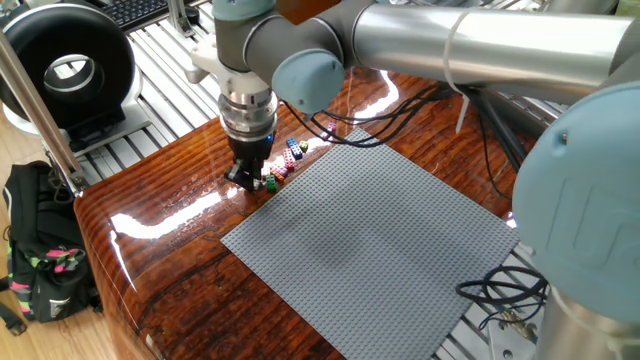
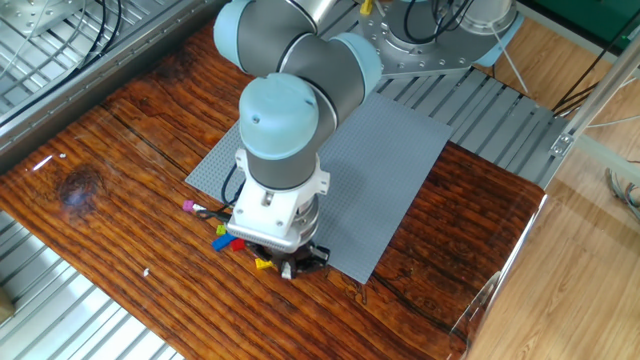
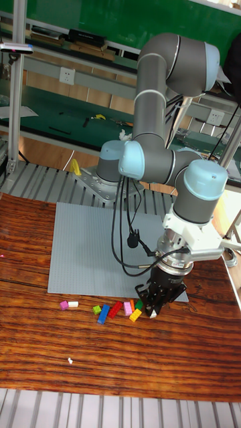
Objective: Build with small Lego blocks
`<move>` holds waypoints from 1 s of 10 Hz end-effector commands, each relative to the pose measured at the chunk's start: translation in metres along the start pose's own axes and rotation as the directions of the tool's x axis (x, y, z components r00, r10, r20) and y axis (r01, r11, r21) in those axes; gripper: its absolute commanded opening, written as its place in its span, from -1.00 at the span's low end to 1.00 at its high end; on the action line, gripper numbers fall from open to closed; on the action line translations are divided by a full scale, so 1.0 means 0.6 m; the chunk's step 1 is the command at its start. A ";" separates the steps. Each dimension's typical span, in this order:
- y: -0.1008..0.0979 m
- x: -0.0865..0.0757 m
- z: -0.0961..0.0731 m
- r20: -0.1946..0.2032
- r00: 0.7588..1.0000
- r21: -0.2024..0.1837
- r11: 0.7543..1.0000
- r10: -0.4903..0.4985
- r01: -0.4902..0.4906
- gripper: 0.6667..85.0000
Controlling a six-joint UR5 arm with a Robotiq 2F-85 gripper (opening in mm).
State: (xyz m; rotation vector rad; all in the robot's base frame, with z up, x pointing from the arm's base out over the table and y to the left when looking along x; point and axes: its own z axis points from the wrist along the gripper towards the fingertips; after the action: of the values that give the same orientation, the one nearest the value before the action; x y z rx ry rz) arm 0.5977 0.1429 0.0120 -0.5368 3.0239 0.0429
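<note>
The small Lego blocks lie in a loose row on the wooden table along the edge of the grey baseplate. Left to right in the tall fixed view they are pink, white, green, blue, red, pink, orange, yellow and green. My gripper points straight down, its tips at table level just right of the yellow and green blocks. The fingers narrow towards each other, and a small white block shows between them. The gripper shows in both other views.
The grey baseplate covers the middle of the wooden table. Black cables lie at its far corner. A black round device and a backpack stand beyond the table's edge. Metal rails run along the table.
</note>
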 end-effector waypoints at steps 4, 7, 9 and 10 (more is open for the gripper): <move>-0.016 0.076 -0.118 -0.032 0.995 0.053 0.994 0.093 -0.091 -0.97; -0.018 0.130 -0.121 0.011 0.990 0.006 0.991 0.137 -0.137 -0.98; -0.034 0.153 -0.073 0.067 0.989 -0.005 0.991 0.131 -0.131 -0.98; -0.055 0.154 -0.067 0.064 0.990 0.039 0.991 0.126 -0.128 -0.98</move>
State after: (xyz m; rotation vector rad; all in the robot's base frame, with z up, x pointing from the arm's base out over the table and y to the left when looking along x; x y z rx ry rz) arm 0.5295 0.0963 0.0595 -0.3613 3.0205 0.0163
